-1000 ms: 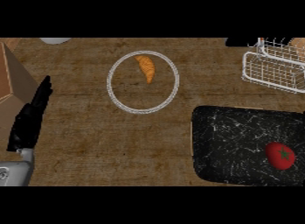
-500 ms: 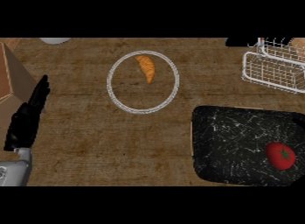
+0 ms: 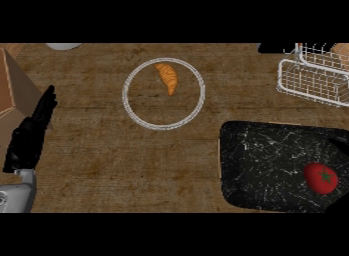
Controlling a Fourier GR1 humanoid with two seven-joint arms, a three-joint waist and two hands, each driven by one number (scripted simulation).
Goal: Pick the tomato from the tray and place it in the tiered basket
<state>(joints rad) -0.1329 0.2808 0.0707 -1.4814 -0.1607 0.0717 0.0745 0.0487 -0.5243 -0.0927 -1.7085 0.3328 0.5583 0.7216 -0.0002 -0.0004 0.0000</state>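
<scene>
Left robot hand (image 3: 31, 137) showing, fingers straight, resting far left on bench (image 3: 118, 165), holding nothing. Right one partly in view at right edge. Tomato (image 3: 322, 178) sits near tray (image 3: 265, 165) right edge; round, could roll off when nudged. Basket (image 3: 315, 82) wire rim might catch it

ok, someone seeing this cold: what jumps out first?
The red tomato on the black speckled tray at lower right stands out most. Next, the white-rimmed round plate at centre with an orange wedge-shaped food piece near its top. The white wire tiered basket sits at upper right, and the black left hand rests open at the left edge.
</scene>
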